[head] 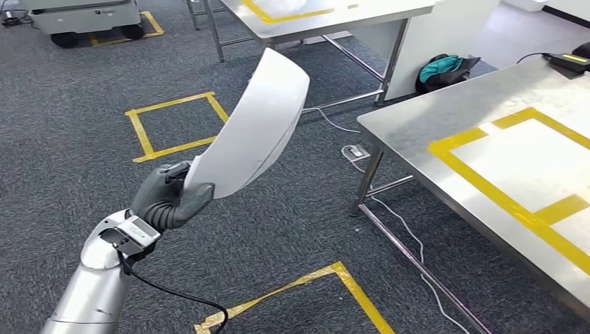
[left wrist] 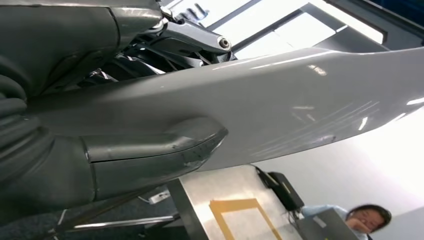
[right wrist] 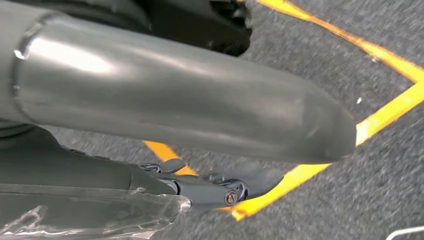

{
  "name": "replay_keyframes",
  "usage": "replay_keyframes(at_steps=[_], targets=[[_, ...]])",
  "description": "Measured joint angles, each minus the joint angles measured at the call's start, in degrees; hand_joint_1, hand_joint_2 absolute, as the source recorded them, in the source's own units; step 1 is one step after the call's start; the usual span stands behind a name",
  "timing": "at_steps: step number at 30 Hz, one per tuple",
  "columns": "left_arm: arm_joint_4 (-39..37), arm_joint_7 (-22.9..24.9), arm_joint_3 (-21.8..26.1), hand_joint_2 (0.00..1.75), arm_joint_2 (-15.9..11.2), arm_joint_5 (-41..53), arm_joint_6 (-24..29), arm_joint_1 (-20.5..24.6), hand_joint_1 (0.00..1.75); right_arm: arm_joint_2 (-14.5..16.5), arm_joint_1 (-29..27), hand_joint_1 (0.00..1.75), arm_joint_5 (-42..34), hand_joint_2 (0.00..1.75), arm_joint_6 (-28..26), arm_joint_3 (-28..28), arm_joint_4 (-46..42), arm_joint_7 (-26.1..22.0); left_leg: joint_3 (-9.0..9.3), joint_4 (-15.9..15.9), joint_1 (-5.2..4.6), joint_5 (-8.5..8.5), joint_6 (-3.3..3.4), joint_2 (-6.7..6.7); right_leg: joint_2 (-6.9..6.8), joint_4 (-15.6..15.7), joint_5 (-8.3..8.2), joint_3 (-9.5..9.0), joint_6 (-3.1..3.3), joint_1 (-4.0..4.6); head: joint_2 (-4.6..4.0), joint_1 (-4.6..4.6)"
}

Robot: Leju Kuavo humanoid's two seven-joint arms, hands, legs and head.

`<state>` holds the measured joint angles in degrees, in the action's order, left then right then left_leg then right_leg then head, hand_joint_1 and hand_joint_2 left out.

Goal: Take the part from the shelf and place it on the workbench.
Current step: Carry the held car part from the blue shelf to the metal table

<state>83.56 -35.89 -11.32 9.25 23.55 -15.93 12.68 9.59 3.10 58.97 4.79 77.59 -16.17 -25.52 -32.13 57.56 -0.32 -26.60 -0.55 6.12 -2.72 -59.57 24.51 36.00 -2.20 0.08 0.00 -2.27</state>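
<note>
- We see the surface (head: 417, 132) — a steel workbench marked with yellow tape rectangles — standing to our right, well apart from the part, with grey carpet floor (head: 69, 160) and more yellow tape squares between.
- The part (head: 256, 129) is a large, white, curved panel, held up in the air over the floor, off the shelf and not yet over the surface. It rises tilted from our left hand toward the far bench.
- We judge it light for its size, thin and stiff but likely to flex a little at the free end; its glossy skin in the left wrist view looks slippery and easy to scratch, so it wants a gentle set-down, flat side first.
- Our left hand (head: 167, 198) holds it at the narrow lower end, fingers (head: 198, 195) wrapped round the edge and the thumb pressed on its face — a hold far from the middle, so the long free end may swing.
- Our right hand (right wrist: 200, 120) hangs over the carpet; its thumb lies straight with nothing in it that we can see, but we cannot tell how far its fingers are closed.
</note>
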Motion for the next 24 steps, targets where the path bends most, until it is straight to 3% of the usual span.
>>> replay_keyframes(at_steps=[1, 3, 5, 7, 8, 9, 10, 12, 14, 16, 17, 18, 20, 21, 23, 24], targets=[[0.0, 0.0, -0.2, 1.75, 0.0, 0.0, 0.1, 0.0, 1.75, -0.1, -0.1, 0.00, 0.6, 0.00, -0.2, -0.3, 0.0, 0.2, 0.09, 0.0, 0.11, -0.13, -0.28, 0.30, 0.67, 0.0, -0.08, 0.08, 0.36, -0.02, 0.00, -0.01], [0.0, 0.0, -0.5, 1.75, -0.2, 0.1, 0.2, 0.0, 1.75, -0.2, -0.2, 0.00, 1.5, 0.00, -0.4, -0.9, 0.0, 0.5, -0.37, 1.5, 0.38, -1.48, -0.84, -1.32, 1.97, 0.2, -0.24, 0.03, 1.03, -0.20, 0.00, 0.04], [0.0, 0.0, -0.6, 1.75, -0.4, 0.1, 0.3, -0.1, 1.75, -0.3, -0.1, 0.00, 1.8, 0.00, -0.5, -1.2, 0.1, 0.6, -3.09, 7.6, 0.52, -4.76, -1.16, -4.31, 3.30, 0.3, -0.32, -0.03, 1.53, -0.37, 0.00, 0.26], [0.0, 0.0, -0.6, 1.75, -0.8, 0.1, 0.3, -0.4, 1.75, -0.3, -0.1, 0.00, 1.9, 0.00, -0.6, -1.5, 0.1, 0.6, -6.83, 14.9, 0.51, -7.45, -1.14, -5.56, 4.90, 0.3, -0.35, 0.03, 1.79, -0.38, 0.00, 0.40], [0.0, 0.0, -0.6, 1.75, -0.9, 0.1, 0.3, -0.6, 1.75, -0.4, -0.2, 0.00, 1.9, 0.00, -0.6, -1.7, 0.1, 0.7, -7.77, 16.4, 0.50, -7.37, -1.04, -5.75, 5.72, 0.3, -0.38, 0.04, 1.83, -0.37, 0.00, 0.39], [0.0, 0.0, -0.6, 1.75, -1.0, 0.1, 0.3, -0.7, 1.75, -0.4, -0.2, 0.00, 1.9, 0.00, -0.6, -1.8, 0.1, 0.7, -7.65, 15.6, 0.50, -6.15, -0.88, -5.92, 6.57, 0.3, -0.43, 0.04, 1.79, -0.37, 0.00, 0.39], [0.0, 0.0, -0.6, 1.75, -1.1, 0.1, 0.3, -0.7, 1.75, -0.4, -0.3, 0.00, 1.9, 0.00, -0.6, -1.9, 0.1, 0.7, -6.42, 12.7, 0.52, -4.09, -0.70, -6.28, 7.40, 0.3, -0.51, 0.02, 1.70, -0.40, 0.00, 0.39], [0.0, 0.0, -0.6, 1.75, -1.1, 0.1, 0.3, -0.7, 1.75, -0.4, -0.3, 0.00, 1.9, 0.00, -0.6, -2.1, 0.2, 0.7, -2.82, 4.8, 0.80, -0.41, -0.42, -8.84, 8.97, 0.2, -0.68, 0.20, 1.31, -0.47, 0.00, 0.37], [0.0, 0.0, -0.7, 1.75, -1.2, 0.1, 0.3, -0.7, 1.75, -0.4, -0.2, 0.00, 2.0, 0.00, -0.6, -2.1, 0.3, 0.7, -0.96, 0.6, 0.98, 0.54, -0.28, -11.08, 10.28, 0.3, -0.98, 0.66, 0.65, -0.63, 0.00, 0.33], [0.0, 0.0, -0.7, 1.75, -1.3, 0.1, 0.5, -0.6, 1.75, -0.4, -0.5, 0.00, 2.2, 0.00, -0.6, -2.2, 0.3, 0.8, -0.86, 0.1, 0.89, 0.58, 0.14, -10.48, 11.40, 0.7, -1.39, 1.17, -0.17, -0.87, 0.00, 0.32], [0.0, 0.0, -0.8, 1.75, -1.3, 0.1, 0.7, -0.5, 1.75, -0.4, -0.6, 0.00, 2.3, 0.00, -0.6, -2.3, 0.3, 0.9, -0.81, -0.1, 0.90, 0.77, 0.49, -9.79, 10.73, 0.5, -1.30, 1.47, -0.47, -0.81, 0.00, 0.28], [-0.1, 0.0, -0.8, 1.75, -1.3, 0.2, 0.9, -0.4, 1.75, -0.4, -0.7, 0.00, 2.5, 0.00, -0.7, -2.3, 0.4, 1.0, -0.74, -0.3, 0.93, 0.94, 0.85, -9.03, 9.22, -0.4, -0.70, 2.06, -0.70, -0.69, 0.00, 0.11], [-0.3, 0.0, -0.8, 1.75, -1.6, 0.3, 1.4, -0.3, 1.75, -0.5, -0.6, 0.00, 3.2, 0.00, -0.9, -2.5, 0.4, 1.1, -0.65, -0.6, 0.85, 1.04, 1.39, -7.35, 5.03, -5.9, 2.44, 4.63, -1.01, -0.42, 0.00, -0.23], [-0.4, 0.1, -0.8, 1.75, -1.8, 0.3, 1.7, -0.3, 1.75, -0.5, -0.5, 0.00, 3.8, 0.00, -0.9, -2.8, 0.4, 1.1, -0.65, -0.6, 0.76, 0.99, 1.54, -6.47, 3.84, -9.9, 4.41, 6.43, -1.18, -0.43, 0.00, -0.36], [-0.5, 0.2, -0.7, 1.75, -2.5, 0.1, 2.7, -0.6, 1.75, -0.5, -0.3, 0.00, 5.7, 0.00, -1.0, -3.6, 0.4, 1.1, -0.62, -0.6, 0.68, 0.88, 1.61, -4.67, 3.13, -15.3, 6.43, 8.78, -1.45, -0.50, 0.00, -0.38], [-0.5, 0.2, -0.5, 1.75, -3.1, 0.0, 3.4, -1.0, 1.75, -0.6, -0.3, 0.00, 6.9, 0.00, -1.0, -4.2, 0.4, 1.0, -0.54, -0.6, 0.68, 0.79, 1.54, -3.84, 2.96, -15.0, 5.84, 8.33, -1.52, -0.53, 0.00, -0.39]])
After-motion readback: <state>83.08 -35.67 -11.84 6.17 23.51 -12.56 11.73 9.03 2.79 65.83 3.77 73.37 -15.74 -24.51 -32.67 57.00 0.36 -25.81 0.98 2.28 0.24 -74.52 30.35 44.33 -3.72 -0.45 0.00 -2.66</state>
